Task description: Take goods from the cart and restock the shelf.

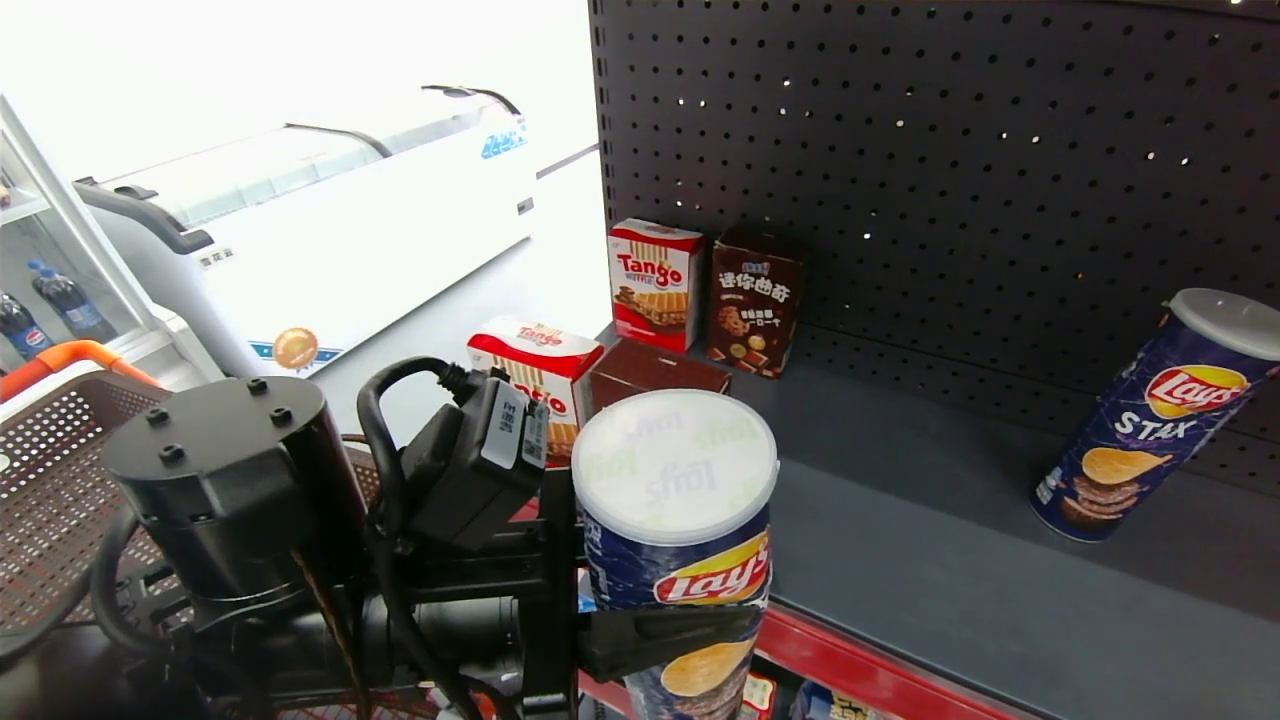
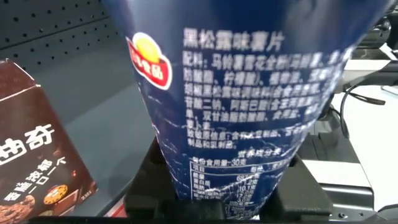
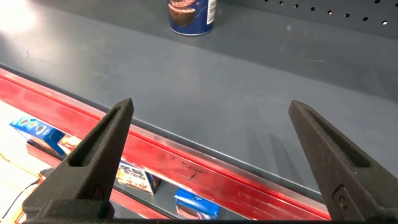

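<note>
Chip can (image 1: pixel 675 520) sits upright in your left pincer (image 1: pixel 650 635), which pinches it around the middle of its body at the shelf's (image 1: pixel 900 520) front edge, just beside the front wafer box (image 1: pixel 535 375) and brown box (image 1: pixel 655 370). Your right pincer (image 3: pixel 211 155) is spread wide with nothing between its fingers, over the shelf's red strip (image 3: pixel 186 162). You can see a second can (image 1: pixel 1150 420) farther along the shelf, standing upright near the pegboard (image 1: pixel 950 150), well apart from the held one, and the cart (image 1: pixel 60 470) stands off to your left.
</note>
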Tool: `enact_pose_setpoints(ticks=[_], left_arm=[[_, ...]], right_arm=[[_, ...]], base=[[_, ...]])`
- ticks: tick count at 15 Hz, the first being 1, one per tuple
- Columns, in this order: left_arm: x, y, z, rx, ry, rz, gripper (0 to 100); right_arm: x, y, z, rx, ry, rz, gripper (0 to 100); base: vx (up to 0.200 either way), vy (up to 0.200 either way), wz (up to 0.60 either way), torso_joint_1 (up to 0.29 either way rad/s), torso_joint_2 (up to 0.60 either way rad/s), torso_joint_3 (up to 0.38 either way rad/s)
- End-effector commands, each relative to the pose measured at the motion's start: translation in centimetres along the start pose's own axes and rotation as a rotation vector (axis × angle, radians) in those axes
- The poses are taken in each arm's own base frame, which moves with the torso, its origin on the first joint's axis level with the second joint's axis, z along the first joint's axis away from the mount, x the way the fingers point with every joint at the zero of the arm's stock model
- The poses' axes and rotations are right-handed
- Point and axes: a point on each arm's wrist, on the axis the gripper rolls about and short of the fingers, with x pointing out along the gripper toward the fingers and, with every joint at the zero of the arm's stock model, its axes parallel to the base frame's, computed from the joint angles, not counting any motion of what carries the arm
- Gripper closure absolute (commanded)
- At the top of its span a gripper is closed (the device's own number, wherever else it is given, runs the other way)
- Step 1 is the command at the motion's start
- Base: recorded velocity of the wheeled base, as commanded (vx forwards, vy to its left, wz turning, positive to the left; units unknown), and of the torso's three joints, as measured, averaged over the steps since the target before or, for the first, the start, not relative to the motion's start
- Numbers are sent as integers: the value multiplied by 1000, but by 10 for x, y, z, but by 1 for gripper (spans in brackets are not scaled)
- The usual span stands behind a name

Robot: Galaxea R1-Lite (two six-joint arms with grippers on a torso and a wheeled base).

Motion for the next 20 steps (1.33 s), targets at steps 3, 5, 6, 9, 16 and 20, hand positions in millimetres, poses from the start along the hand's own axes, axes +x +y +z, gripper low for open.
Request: enact_pose_setpoints(ticks=[3, 5, 6, 9, 16, 20], left_arm=[[0, 1, -1, -2, 2, 2, 100], [-1, 2, -1, -3, 3, 7, 100], [-1, 2, -1, -3, 3, 7, 100], [-1, 2, -1, -3, 3, 8, 100], [-2, 1, -3, -5, 6, 11, 100], [-3, 1, -3, -5, 6, 11, 100]], right_arm=[[0, 0, 0, 0, 0, -1, 0], [0, 0, 0, 0, 0, -1, 0], [0, 0, 0, 0, 0, -1, 0], [0, 0, 0, 0, 0, -1, 0], [0, 0, 0, 0, 0, -1, 0], [0, 0, 0, 1, 0, -1, 0]], base=[[0, 0, 0, 0, 0, 0], [0, 0, -600, 2, 2, 5], [0, 0, -600, -7, 2, 7], [0, 0, -600, 4, 4, -2], [0, 0, -343, 3, 0, 1], [0, 0, -150, 1, 1, 1]])
